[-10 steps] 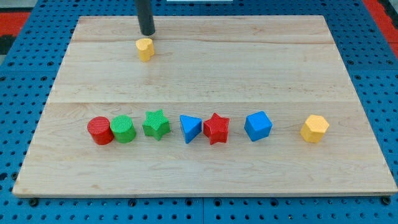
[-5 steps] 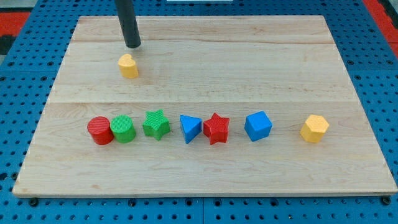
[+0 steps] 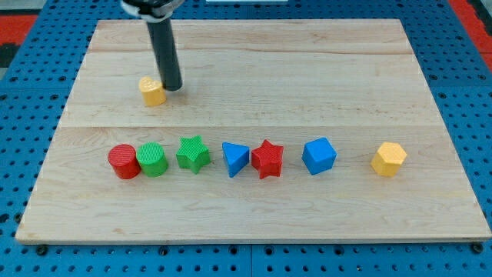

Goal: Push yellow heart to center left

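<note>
**Tip Position and Block Layout, Single Camera View**

My tip [image 3: 172, 87] rests on the wooden board [image 3: 254, 223] in the upper-left part of the view. The rod is a plain dark cylinder with no jaws or moving parts, so it clamps on nothing. The tip sits at the right side of the yellow heart [image 3: 152, 91], touching it or very nearly so; the exact contact cannot be resolved.

The yellow heart lies in the left half of the board, above the row of blocks and roughly a third of the way down from the board's top edge. It stands well apart from every other block.

A row of seven blocks runs across the lower half of the board. From the view's left to the view's right:

1. Red cylinder [image 3: 123, 161], touching or just beside the next block.
2. Green cylinder [image 3: 153, 160].
3. Green star [image 3: 193, 154], just beside the green cylinder.
4. Blue triangle [image 3: 234, 159].
5. Red star [image 3: 267, 159], just beside the blue triangle.
6. Blue cube [image 3: 319, 156], tilted so one corner faces the view's bottom.
7. Yellow hexagon [image 3: 388, 159], set apart from the cube, nearest the board's right edge.

The board lies on a blue perforated surface [image 3: 31, 108]. A red area [image 3: 15, 31] shows at the top-left and top-right corners of the view.

No brand, label or writing is legible on the rod, the blocks or the board.
</note>
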You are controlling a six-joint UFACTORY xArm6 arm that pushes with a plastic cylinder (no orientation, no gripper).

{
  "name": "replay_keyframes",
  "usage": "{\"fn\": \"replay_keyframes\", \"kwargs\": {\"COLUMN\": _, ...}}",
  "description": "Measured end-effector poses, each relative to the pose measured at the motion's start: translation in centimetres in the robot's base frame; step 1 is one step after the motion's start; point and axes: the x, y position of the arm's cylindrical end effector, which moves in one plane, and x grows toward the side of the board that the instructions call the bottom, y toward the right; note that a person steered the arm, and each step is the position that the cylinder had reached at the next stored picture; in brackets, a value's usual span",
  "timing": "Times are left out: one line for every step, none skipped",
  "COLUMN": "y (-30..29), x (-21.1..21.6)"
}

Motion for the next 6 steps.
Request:
{"fn": "replay_keyframes", "kwargs": {"y": -5.4, "x": 1.2}}
{"fn": "replay_keyframes", "kwargs": {"y": -4.3, "x": 0.0}}
{"fn": "replay_keyframes", "kwargs": {"y": -6.2, "x": 1.0}}
{"fn": "replay_keyframes", "kwargs": {"y": -7.4, "x": 1.0}}
{"fn": "replay_keyframes", "kwargs": {"y": -7.5, "x": 2.8}}
{"fn": "replay_keyframes", "kwargs": {"y": -6.2, "x": 0.5}}
